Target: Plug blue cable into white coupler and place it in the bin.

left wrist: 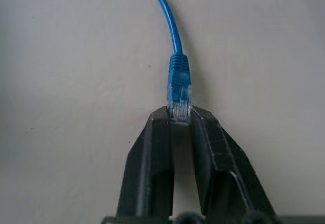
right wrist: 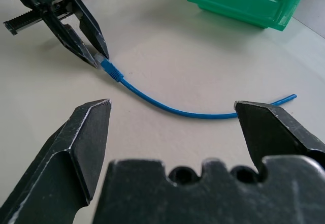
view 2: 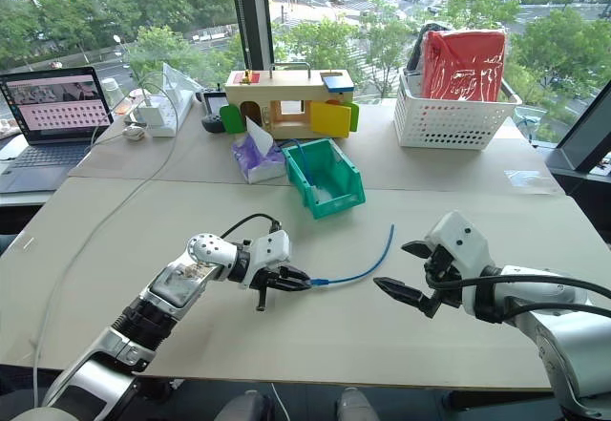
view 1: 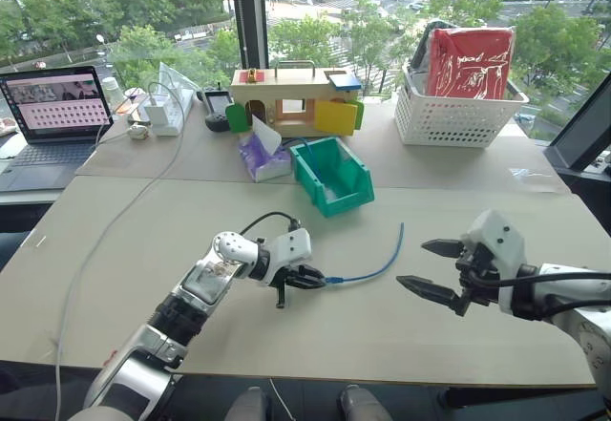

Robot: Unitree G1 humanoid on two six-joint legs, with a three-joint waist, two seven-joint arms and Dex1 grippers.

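Left gripper low over the tabletop, fingers pinched onto the clear plug at the end of the blue cable; the plug sits between the fingertips. From there the cable lies on the table, curving away toward the right gripper, its far end free and near the teal bin. Right gripper hovers above the table beside the cable, jaws spread wide, holding nothing. Bin stands upright farther back, beside a purple tissue pack; a wooden toy house behind them, a white lattice basket to the right.
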